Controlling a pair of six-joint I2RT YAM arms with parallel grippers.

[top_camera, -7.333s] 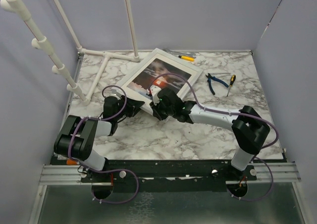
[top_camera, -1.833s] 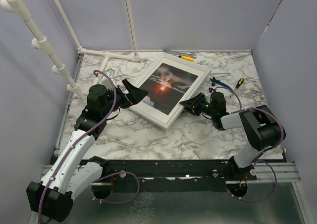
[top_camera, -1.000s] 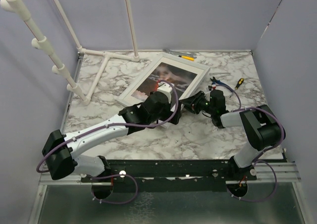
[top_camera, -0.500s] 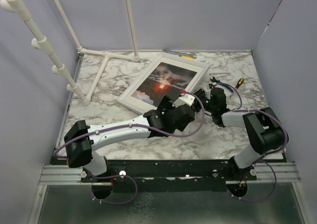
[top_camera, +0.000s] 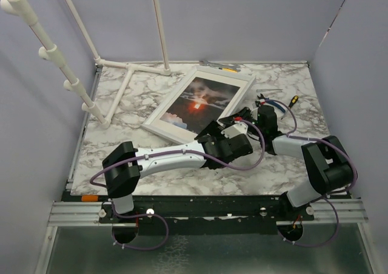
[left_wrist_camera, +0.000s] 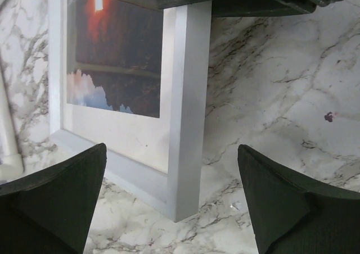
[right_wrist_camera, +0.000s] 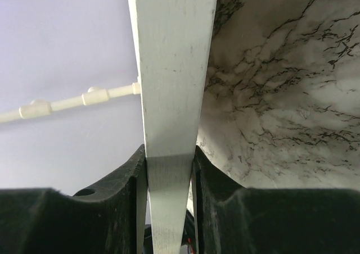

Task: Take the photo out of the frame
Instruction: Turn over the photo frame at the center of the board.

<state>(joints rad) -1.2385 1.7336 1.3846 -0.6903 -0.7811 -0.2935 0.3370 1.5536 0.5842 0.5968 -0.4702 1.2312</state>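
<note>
The white frame (top_camera: 159, 121) is tilted face up, its right edge held up off the marble table, and the photo (top_camera: 197, 100) with its orange glow sits inside it behind the white mat. My right gripper (top_camera: 244, 117) is shut on the frame's right edge; in the right wrist view that white edge (right_wrist_camera: 171, 68) stands clamped between both jaws (right_wrist_camera: 169, 155). My left gripper (top_camera: 223, 130) is stretched across the front and is open. In the left wrist view its fingers straddle the frame's near corner (left_wrist_camera: 185, 169) without touching it, and the photo (left_wrist_camera: 118, 68) shows beyond.
Blue-handled pliers (top_camera: 270, 104) and a small screwdriver (top_camera: 291, 100) lie right of the frame, close behind the right wrist. A yellow-handled tool (top_camera: 228, 70) lies at the back. White pipe stands (top_camera: 128, 80) occupy the back left. Walls enclose the table (top_camera: 276, 165).
My left arm has swung from the frame's left side across the front to its near right corner, beside the right gripper. The right gripper has closed on the edge.
</note>
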